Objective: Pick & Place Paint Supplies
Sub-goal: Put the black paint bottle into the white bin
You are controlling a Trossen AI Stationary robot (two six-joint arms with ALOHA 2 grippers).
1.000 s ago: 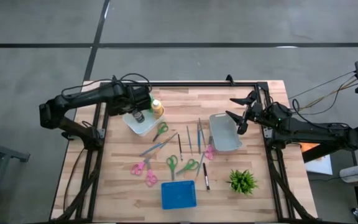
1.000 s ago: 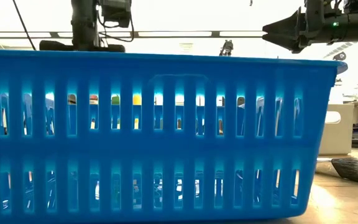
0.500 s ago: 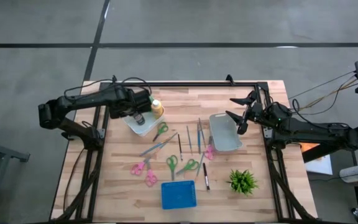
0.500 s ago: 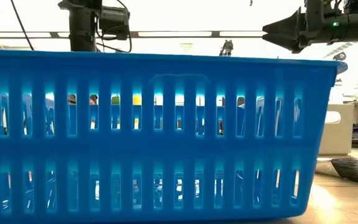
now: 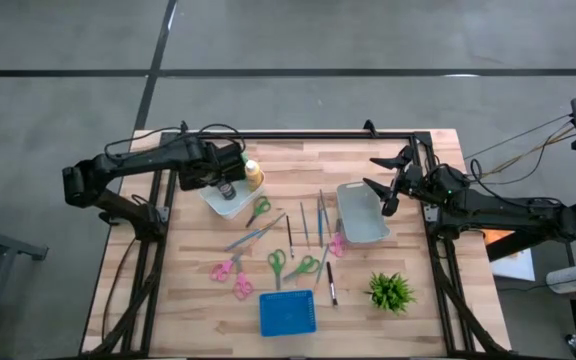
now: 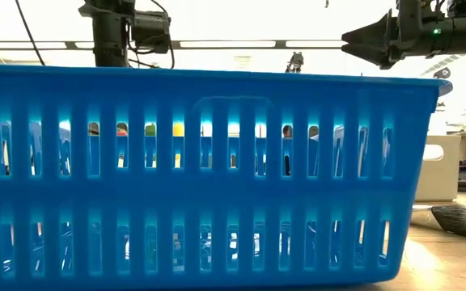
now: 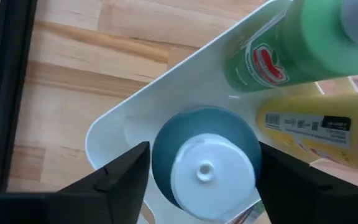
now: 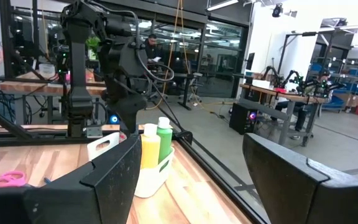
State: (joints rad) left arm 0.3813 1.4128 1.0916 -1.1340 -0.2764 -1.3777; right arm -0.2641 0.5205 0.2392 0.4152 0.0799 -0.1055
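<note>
A dark grey-teal squeeze bottle (image 7: 204, 162) with a white cap stands upright in the white bin (image 7: 166, 81) at the table's far left. The green bottle (image 7: 291, 50) and the yellow-orange bottle (image 7: 316, 127) stand beside it. My left gripper (image 5: 224, 186) points down over the bin, open. Its fingers stand close on either side of the dark bottle. Several brushes (image 5: 320, 215) lie loose on the wood at mid-table. My right gripper (image 5: 370, 172) hangs open and level at the far right, above the grey bin (image 5: 360, 213), with nothing between its fingers.
Green scissors (image 5: 276, 265) and pink scissors (image 5: 226, 268) lie among the brushes. A blue slotted basket (image 5: 287, 313) stands at the near edge and fills the low view. A small green plant (image 5: 389, 291) stands at the near right. Black frame rails edge the table.
My left gripper has gone down a little toward the white bin, still pointing down, and has then held still. The dark bottle has gone down with it into the bin.
</note>
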